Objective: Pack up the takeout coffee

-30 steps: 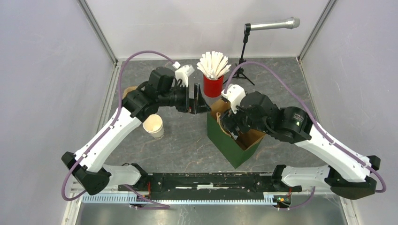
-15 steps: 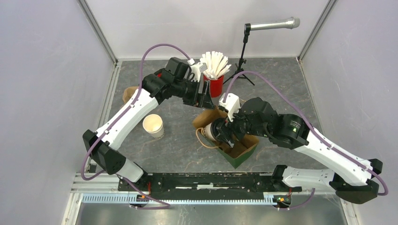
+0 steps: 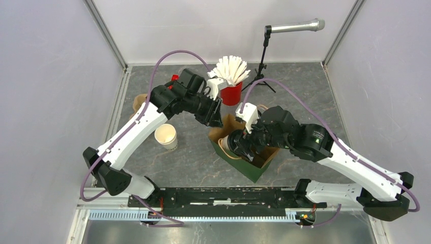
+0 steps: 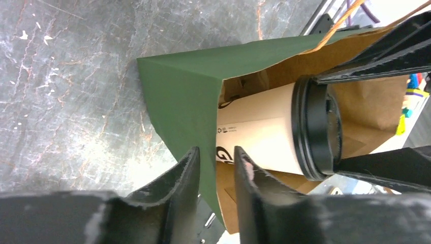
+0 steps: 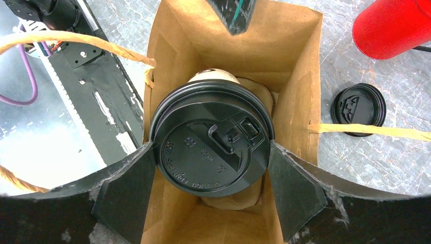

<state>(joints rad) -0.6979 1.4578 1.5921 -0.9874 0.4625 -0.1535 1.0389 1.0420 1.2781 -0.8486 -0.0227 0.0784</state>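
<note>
The right gripper (image 5: 211,173) is clamped on the cup (image 4: 256,129), one finger pressed to each side of its black lid, so the cup sits squarely between the fingers with its long axis running straight ahead of them, into the mouth of the bag (image 4: 178,91). The base is already past the bag's rim, while the lid seems to sit about level with it. By my reading the coming move turns on that line: push on along the axis, then let go. The left gripper (image 4: 216,168) meets the bag from the opposite side, its jaws half-closed astride the green wall with the cup just beyond its fingertips. I cannot tell whether they actually pinch the paper. The held cup is white, tapered and printed in dark lettering, with its lid seated flat. A second cup (image 3: 165,136) stands open, well apart from both grippers. A loose lid (image 5: 358,109) lies outside the bag, off to one side of the right fingers.
</note>
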